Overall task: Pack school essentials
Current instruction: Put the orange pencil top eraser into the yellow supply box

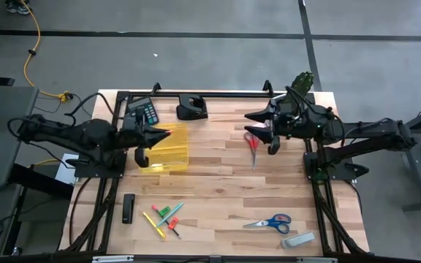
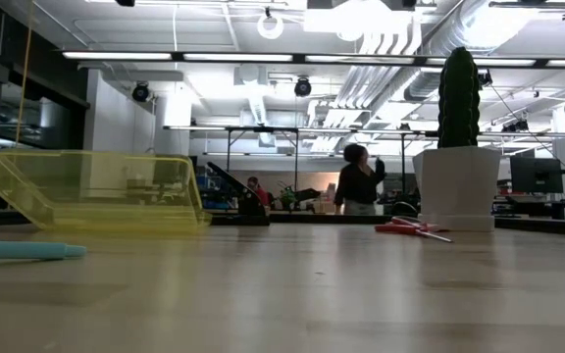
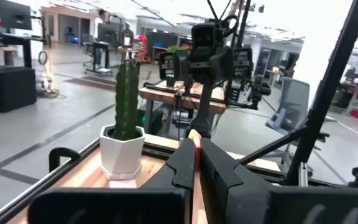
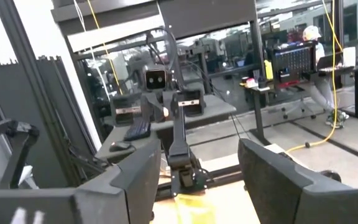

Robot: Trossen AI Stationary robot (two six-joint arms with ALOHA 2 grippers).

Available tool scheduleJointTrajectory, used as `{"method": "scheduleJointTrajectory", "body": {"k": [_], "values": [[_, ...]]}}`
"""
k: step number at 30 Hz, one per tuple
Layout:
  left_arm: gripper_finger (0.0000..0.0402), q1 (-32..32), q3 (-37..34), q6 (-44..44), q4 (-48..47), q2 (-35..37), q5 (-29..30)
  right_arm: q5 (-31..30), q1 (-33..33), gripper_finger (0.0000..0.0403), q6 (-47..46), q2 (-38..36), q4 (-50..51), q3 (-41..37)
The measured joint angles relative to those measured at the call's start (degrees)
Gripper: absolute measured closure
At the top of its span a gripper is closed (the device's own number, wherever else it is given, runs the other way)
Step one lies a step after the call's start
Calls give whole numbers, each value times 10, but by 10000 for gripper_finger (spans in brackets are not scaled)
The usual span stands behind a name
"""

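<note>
Right end effector (image 1: 267, 135) raised over the far right of the worktop (image 1: 218, 183), fingers half open with nothing between them. Red-handled scissors (image 1: 252, 143) flat on the wood just below and slightly toward the robot's side of it, blades pointing away from the cactus (image 1: 302, 82) that stands right behind the wrist. Left end effector (image 1: 159, 136) pressed together, hovering at the edge of the yellow tray (image 1: 168, 146); a small red item visible between its fingers. Tray seemingly tilted in the low view, one end off the wood.

Risks from here, as judgement:
- Descent onto the scissors off-centre, fingers landing on the blades and skating them sideways instead of closing on the handles.
- Elbow or wrist swinging back into the cactus pot and toppling it, so little room behind.
- Tray shifting or tipping further if nudged by the left end effector, spoiling the drop spot.
- Collision of both arms over the tray on delivery, left one parked right there.

Rest well apart on the near side: blue-handled scissors (image 1: 269, 223), small pens (image 1: 164, 217).
</note>
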State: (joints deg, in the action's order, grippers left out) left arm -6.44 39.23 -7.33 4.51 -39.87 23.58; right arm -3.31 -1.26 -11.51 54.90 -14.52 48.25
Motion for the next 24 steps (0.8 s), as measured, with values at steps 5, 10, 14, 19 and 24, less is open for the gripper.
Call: {"method": "scheduleJointTrajectory", "body": {"k": [5, 10, 14, 19, 24], "values": [[401, -7, -2, 0, -4, 4, 18, 0, 0, 195, 0, 7, 2, 0], [401, -7, -2, -23, -34, -7, 51, 0, 0, 195, 0, 7, 3, 0], [401, 15, 11, -86, -133, -35, 79, -1, 0, 195, 0, 7, 6, 0], [401, 69, 32, -193, -274, -100, 16, -24, 0, 195, -13, 7, 27, 0], [401, 106, 32, -271, -331, -179, -107, -31, 0, 195, -15, 7, 55, 0]]}}
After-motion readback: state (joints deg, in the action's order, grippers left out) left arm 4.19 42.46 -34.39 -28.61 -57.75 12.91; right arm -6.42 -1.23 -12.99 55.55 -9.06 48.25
